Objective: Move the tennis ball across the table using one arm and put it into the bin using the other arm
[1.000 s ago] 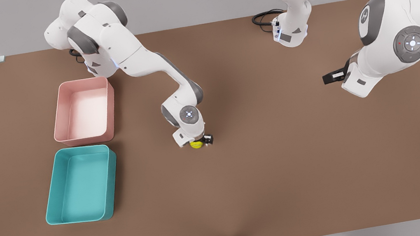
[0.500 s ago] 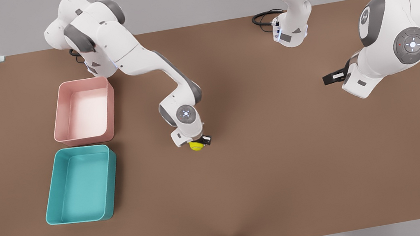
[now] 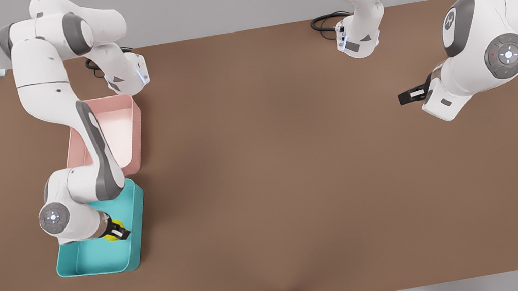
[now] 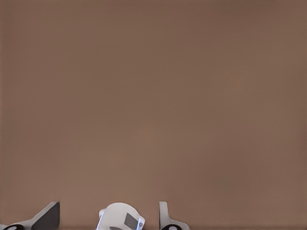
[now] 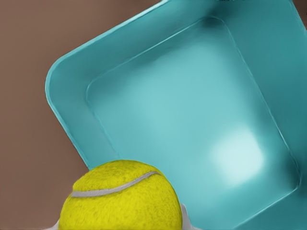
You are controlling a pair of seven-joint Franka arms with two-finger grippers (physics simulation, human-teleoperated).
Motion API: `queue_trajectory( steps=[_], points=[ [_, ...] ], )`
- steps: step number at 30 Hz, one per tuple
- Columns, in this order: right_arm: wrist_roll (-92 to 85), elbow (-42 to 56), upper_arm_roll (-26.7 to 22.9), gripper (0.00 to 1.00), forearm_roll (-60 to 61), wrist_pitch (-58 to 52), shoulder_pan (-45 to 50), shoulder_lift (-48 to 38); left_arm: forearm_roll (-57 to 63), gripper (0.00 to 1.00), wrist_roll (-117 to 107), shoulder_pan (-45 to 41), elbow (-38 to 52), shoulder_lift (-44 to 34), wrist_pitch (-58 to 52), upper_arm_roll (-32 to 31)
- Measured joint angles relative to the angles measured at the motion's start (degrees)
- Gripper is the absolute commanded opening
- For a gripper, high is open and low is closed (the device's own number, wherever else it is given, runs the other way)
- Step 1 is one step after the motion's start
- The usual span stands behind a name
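The right gripper (image 3: 117, 232) clamps the tennis ball (image 3: 111, 231) over the teal bin (image 3: 97, 262), seemingly near one wall, so the ball could bounce out on release; the left gripper (image 4: 109, 215) waits with fingers spread.

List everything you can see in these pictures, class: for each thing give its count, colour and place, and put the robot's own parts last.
Tennis ball: one, yellow-green, held above the teal bin's interior.
Bin: one, teal, on the table at the front view's left, nearer the camera.
Pink bin: one, pink, just behind the teal one.
Table: one, brown, under everything.
Cables: two, black, at the far table edge, one by each arm's base.
Right gripper: one, dark jaws, shut on the ball over the teal bin.
Left gripper: one, dark jaws apart, waiting above bare table at the front view's right.
Arms: two, white and grey.
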Motion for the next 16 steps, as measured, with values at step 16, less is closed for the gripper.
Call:
queue_trajectory(
  steps=[16],
  points=[
    [-17.45,15.72,2.01,1.00,-2.45,-34.45,-3.02,-17.34,0.00,1.00,-0.26,0.00,-0.01,0.02,0.05,0.00]
  ],
)
